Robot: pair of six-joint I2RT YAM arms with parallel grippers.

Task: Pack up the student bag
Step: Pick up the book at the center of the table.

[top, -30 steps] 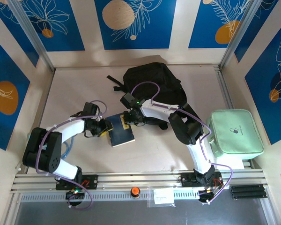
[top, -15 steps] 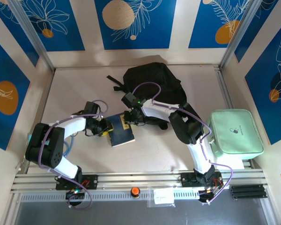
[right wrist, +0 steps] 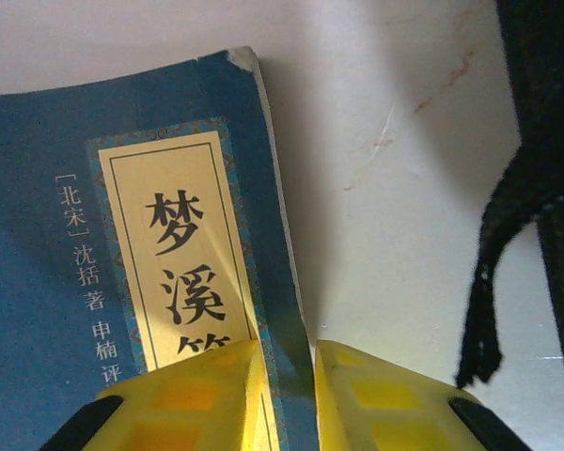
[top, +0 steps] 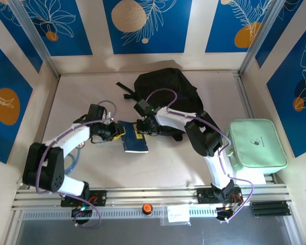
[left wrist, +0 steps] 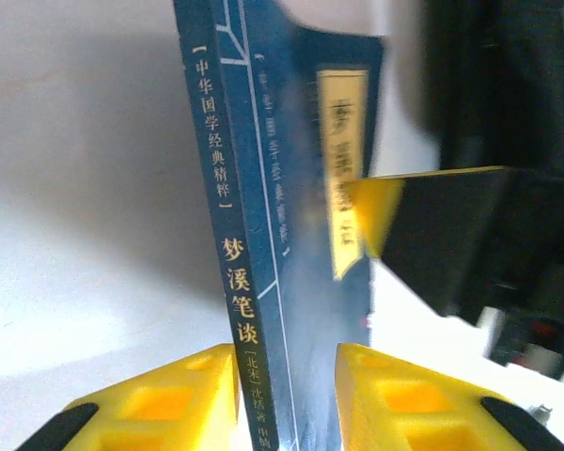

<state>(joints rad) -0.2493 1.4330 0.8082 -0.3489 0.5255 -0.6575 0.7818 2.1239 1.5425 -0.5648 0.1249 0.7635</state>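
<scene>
The left hand [left wrist: 287,366] is closed on the book [top: 135,144] at its spine, one finger against each cover. The right hand [right wrist: 289,357] pinches the book's page edge, jaws nearly together. The bag [top: 166,88] lies on the tabletop [top: 183,161] just beyond the right hand, with a strap hanging to that hand's right.

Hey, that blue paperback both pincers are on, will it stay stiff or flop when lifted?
The blue paperback looks thin, so it will probably sag away from the grips. The left pincer straddles the spine, likely its stiffest part. The right pincer pinches an edge where the pages show, so they might fan or slip.
</scene>
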